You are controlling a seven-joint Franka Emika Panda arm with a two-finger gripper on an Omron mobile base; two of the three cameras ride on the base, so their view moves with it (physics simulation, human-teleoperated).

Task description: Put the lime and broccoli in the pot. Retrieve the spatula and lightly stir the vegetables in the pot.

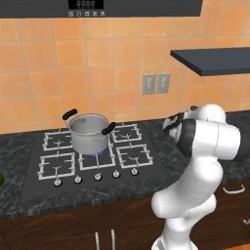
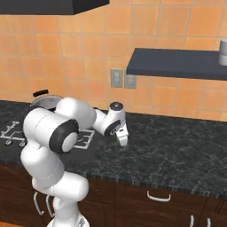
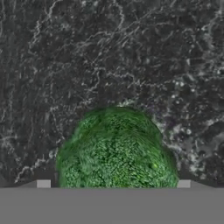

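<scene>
Tool point(image 3: 113, 183): the two finger tips stand wide apart at the bottom of the hand view, one on each side of the broccoli. A thin strip of stone shows between the left tip and the green, so nothing is clamped.
Tool, from the side point(image 2: 122, 141): it points down at the table, just above the surface, at about 3 o'clock from the arm's big shoulder joint in the right base view.
Broccoli point(image 3: 116, 151): a rounded, rough green head lying on the dark speckled table point(image 3: 87, 52), between the tips. Its crown bulges toward 12 o'clock in the hand view.
Pot point(image 1: 89, 133): shiny steel, upright, with black side handles. It sits on the stove point(image 1: 128, 155) over the middle grates, at about 10 o'clock from the arm in the left base view. A faint blue glow shows at its base. What lies inside cannot be told.
Pot and tool: well apart, with the right side of the stove between them.
Wall: orange tiles with two grey outlets point(image 1: 156, 83) at about 1 o'clock from the pot.
Shelf point(image 2: 177, 64): dark and flat, mounted above the table to the right of the outlets.
</scene>
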